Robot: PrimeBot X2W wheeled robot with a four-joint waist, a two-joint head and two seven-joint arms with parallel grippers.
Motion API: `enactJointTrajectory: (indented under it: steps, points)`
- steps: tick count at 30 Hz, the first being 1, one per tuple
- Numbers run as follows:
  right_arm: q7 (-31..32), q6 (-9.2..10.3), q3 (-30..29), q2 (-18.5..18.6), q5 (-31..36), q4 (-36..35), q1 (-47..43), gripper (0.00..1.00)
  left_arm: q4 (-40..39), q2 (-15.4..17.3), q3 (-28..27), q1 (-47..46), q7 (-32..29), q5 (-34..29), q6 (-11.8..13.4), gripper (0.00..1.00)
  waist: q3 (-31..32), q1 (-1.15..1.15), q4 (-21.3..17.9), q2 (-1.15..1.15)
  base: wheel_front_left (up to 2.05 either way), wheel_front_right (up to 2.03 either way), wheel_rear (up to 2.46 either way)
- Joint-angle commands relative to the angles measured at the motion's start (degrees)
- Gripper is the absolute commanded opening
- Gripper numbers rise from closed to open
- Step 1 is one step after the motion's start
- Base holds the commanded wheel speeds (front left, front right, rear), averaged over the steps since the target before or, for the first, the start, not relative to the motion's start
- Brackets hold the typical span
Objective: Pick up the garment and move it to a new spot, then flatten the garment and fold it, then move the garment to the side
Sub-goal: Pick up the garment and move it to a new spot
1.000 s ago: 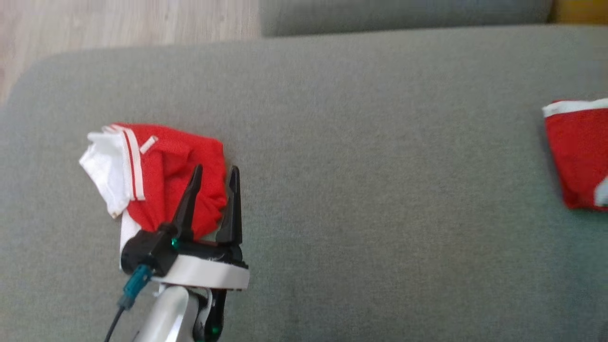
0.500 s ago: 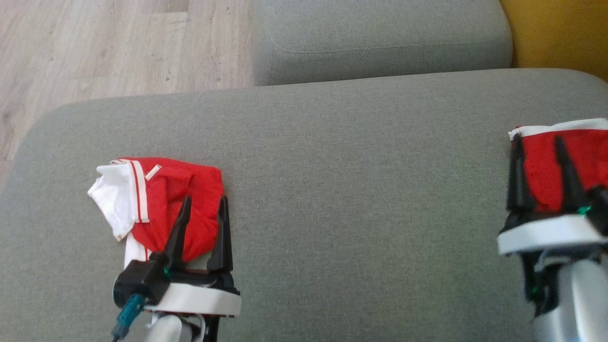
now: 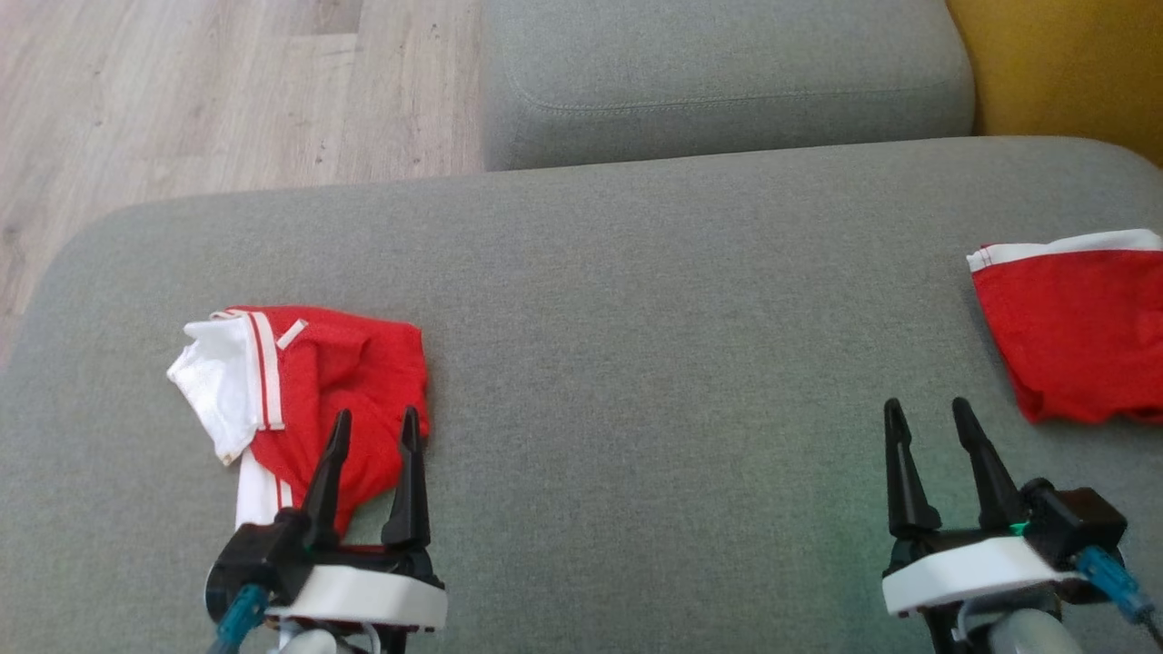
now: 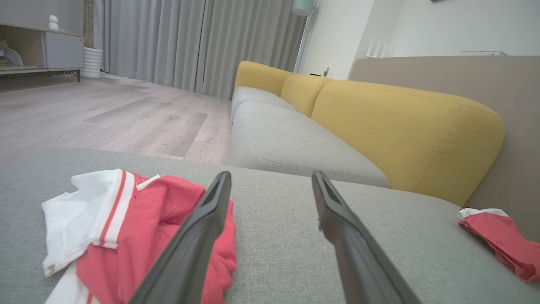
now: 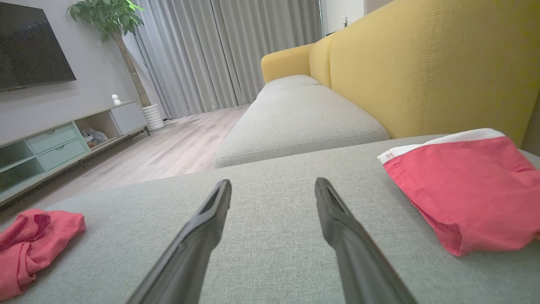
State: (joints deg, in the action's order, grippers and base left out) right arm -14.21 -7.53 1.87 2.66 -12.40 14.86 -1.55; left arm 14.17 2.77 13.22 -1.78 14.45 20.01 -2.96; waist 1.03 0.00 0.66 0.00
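Nearest the robot, the left fingers (image 3: pixel 411 481) stood apart with nothing clamped between them, pointing away across the grey sofa cushion (image 3: pixel 654 363). In the head view their tips overlapped the near right corner of the garment (image 3: pixel 345 381): one finger lay over red cloth, and the other lined up with the cloth's right edge. The left wrist view showed the same fingers (image 4: pixel 198 240) with bare cushion in the gap. There the garment (image 4: pixel 126 245) sat to the left of that gap, partly behind one finger. Whether any finger touched the cloth could not be told.

The garment lay crumpled at the left end of the cushion, its white sleeve with red stripe trim turned to the far left.

The right fingers (image 3: pixel 981 472) were likewise spread and held nothing, over bare cushion well apart from the garment. Just beyond them to the right lay red shorts (image 3: pixel 1072 336) with a white band, near but clear of the fingertips.

Farther off came a second grey seat cushion (image 3: pixel 727 82), a yellow backrest (image 3: pixel 1063 73) and wood floor (image 3: pixel 227 91).
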Motion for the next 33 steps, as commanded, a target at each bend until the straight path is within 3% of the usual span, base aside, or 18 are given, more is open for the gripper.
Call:
enactJointTrajectory:
  steps: [1,17,33]
  points:
    - [-0.8,0.04,1.6,0.2,-0.5,-2.6,1.6,1.0,-1.6,0.1,-2.2,-1.3,0.5,-0.3,0.0,1.0,-0.2,0.0,-0.1,0.0,0.0,0.0,0.0]
    - [-0.8,0.04,2.2,0.2,-0.7,-5.4,1.4,1.0,-0.9,0.1,-1.8,-1.6,0.5,-0.4,-0.3,1.0,-0.3,0.0,1.2,0.0,0.0,0.0,0.0]
    - [-0.8,0.04,7.6,0.2,-2.2,-5.3,0.6,1.0,-0.5,0.1,-4.4,-0.8,0.5,-1.7,-0.4,1.0,1.0,0.0,12.9,0.0,0.0,0.0,0.0]
